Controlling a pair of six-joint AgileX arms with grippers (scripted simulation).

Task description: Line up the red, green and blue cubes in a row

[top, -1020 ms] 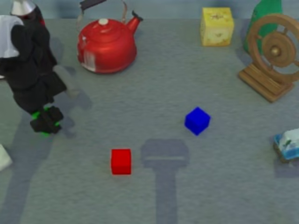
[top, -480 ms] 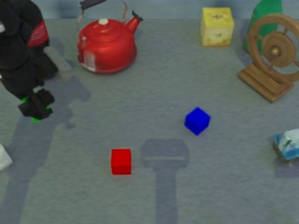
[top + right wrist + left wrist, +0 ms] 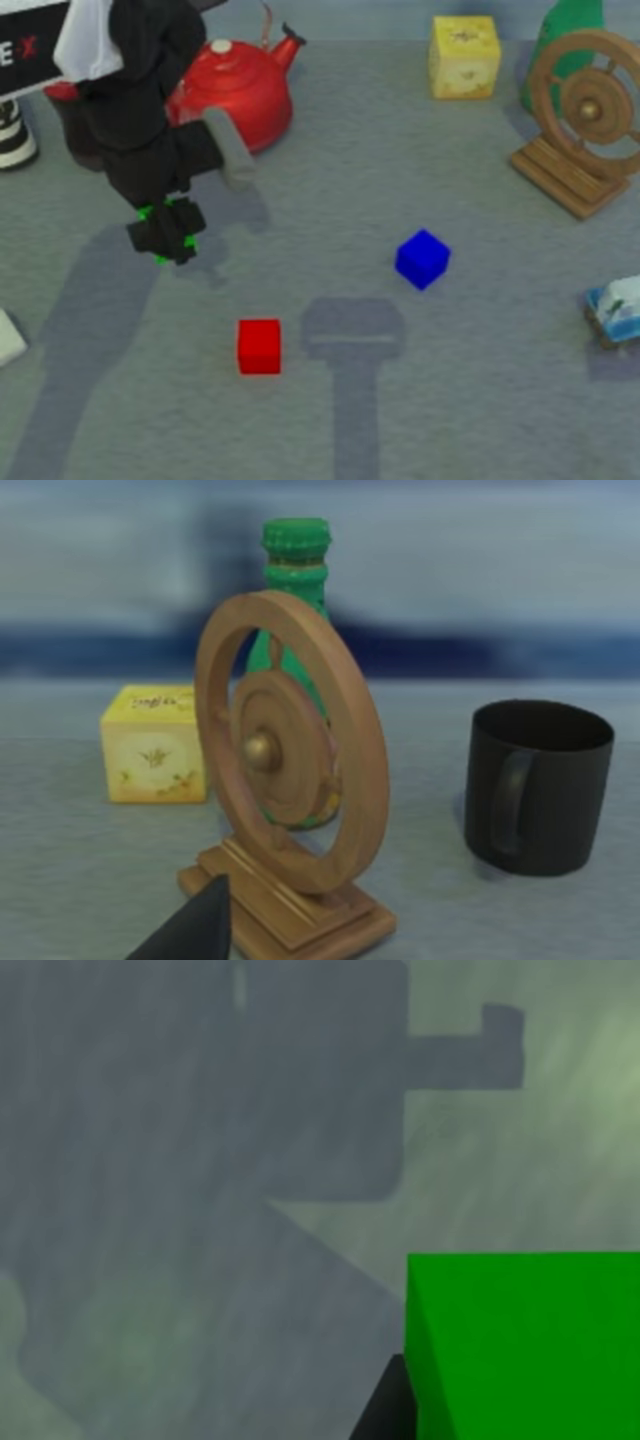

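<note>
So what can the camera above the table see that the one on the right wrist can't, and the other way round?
Only the top view shows the left gripper shut on the green cube, the red cube, the blue cube and the red kettle. Only the right wrist view shows a black mug. Both show the wooden wheel, the yellow box and the green bottle behind the wheel.
</note>
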